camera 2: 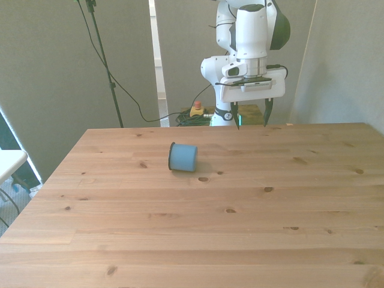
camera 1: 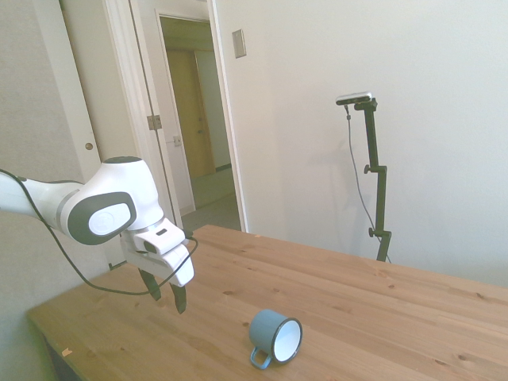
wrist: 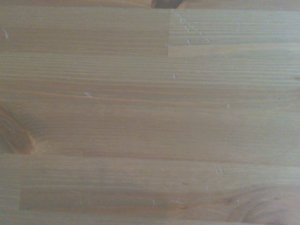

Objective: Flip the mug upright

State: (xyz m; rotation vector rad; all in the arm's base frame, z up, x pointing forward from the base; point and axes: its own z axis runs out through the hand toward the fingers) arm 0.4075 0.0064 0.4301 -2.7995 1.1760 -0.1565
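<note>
The pincer (camera 2: 252,114) is hanging above the table (camera 2: 300,240) with its fingers spread wide and holding nothing, likely because the approach has not yet begun. The mug (camera 1: 275,335) is lying on its side well apart from the pincer, toward the front view's left of it and nearer the camera. The side view is showing its white inside and handle; the front view is showing only its blue outer side and dark rim; the wrist view is showing bare wood.

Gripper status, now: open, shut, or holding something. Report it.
Gripper: open, holding nothing, above the table and apart from the mug, which lies on its side.
</note>
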